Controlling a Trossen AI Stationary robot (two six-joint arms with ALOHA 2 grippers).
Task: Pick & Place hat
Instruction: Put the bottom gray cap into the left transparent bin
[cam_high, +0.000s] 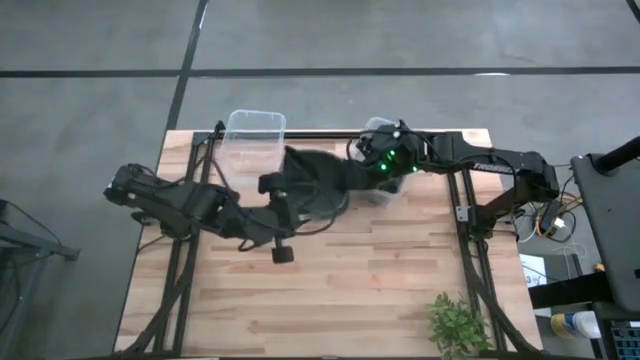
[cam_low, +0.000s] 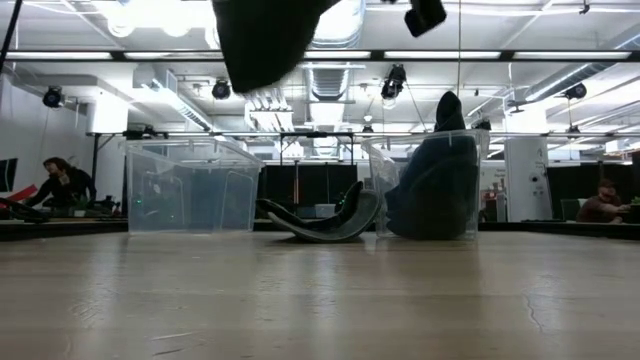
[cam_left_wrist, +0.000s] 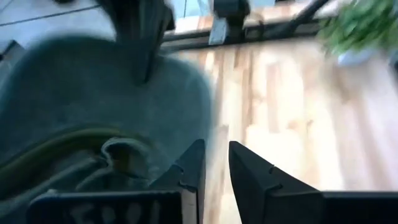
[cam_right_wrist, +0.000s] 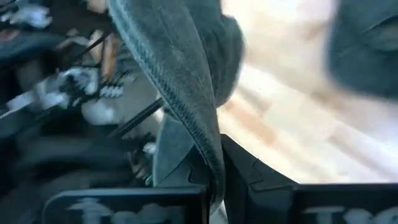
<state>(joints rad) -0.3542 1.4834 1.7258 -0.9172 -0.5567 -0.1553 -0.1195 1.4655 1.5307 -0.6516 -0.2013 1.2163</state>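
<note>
A dark hat (cam_high: 322, 178) hung from the right gripper above the far middle of the wooden table (cam_high: 380, 280), its long axis running roughly from nine o'clock to three o'clock in the high view, sagging slightly toward the left arm's side. The right gripper (cam_right_wrist: 217, 180) was clamped on the hat's stitched brim edge, its fingers (cam_right_wrist: 249, 171) narrowly closed with the fabric pinched between them; in the high view that gripper (cam_high: 385, 165) sat at the hat's three o'clock end, over a clear bin (cam_high: 385, 150) holding more dark hats (cam_low: 432, 180). The left gripper (cam_high: 275, 195) sat at the hat's nine o'clock end; its wrist view showed its fingers (cam_left_wrist: 249, 174) close together with only a narrow gap, the hat's grey cloth (cam_left_wrist: 93, 118) lying beside them, not between them. A second clear bin (cam_high: 254, 135), at the hat's eleven o'clock, stood near the table's far edge. In the low view another hat (cam_low: 325, 220) lay on the table between the two bins, its brim curling upward. A small plant (cam_high: 458, 322) stood at the near right corner.
</note>
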